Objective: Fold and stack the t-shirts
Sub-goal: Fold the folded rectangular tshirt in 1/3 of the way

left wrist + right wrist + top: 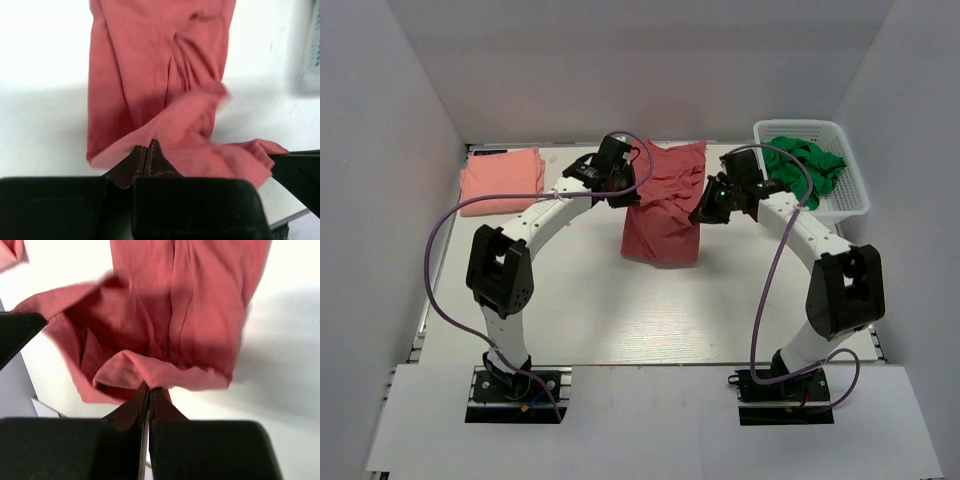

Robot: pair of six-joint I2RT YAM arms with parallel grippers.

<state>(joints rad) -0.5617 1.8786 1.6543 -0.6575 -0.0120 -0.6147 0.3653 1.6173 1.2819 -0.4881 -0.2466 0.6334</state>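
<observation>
Partly lifted brick-red t-shirt [665, 225]: left jaws, right jaws both closed tight on its edge.

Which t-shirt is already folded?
The salmon-pink t-shirt at the table's far left: it lies as a flat, neat rectangle. The brick-red t-shirt hangs bunched, pinched by the left gripper and right gripper.

You see a white plastic basket [847, 207] at the far right corner of the white table [590, 315], with green cloth [810, 165] heaped inside it. Plain white walls [640, 70] close in your table on three sides.
</observation>
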